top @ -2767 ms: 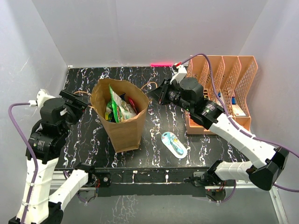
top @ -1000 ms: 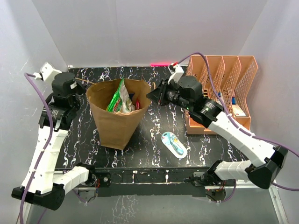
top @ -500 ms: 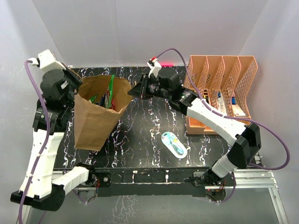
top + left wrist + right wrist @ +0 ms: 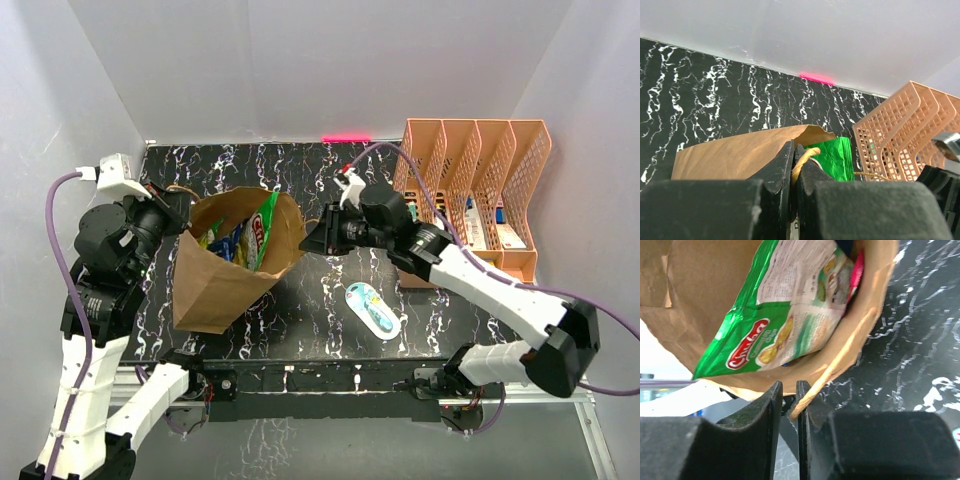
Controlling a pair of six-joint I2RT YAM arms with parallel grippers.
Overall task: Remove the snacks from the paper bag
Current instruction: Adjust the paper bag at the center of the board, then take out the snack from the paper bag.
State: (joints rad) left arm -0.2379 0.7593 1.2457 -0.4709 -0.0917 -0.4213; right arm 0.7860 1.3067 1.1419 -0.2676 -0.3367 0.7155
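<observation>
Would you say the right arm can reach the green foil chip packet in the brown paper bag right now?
Probably not yet: the right tool is just letting go of the twisted handle of the brown paper bag. The green foil chip packet lies uncovered in the open mouth just beyond, so letting go should suffice.

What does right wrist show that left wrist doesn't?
Right wrist only: the printed face and red-white logo of the green chip bag, and a pink packet edge beside it, inside the bag's mouth. Left wrist only: the peach organizer and a pink light at the back wall. Both: the paper bag, the chip bag's green foil, the black marbled table, and the right tool and left tool each at a bag handle.
</observation>
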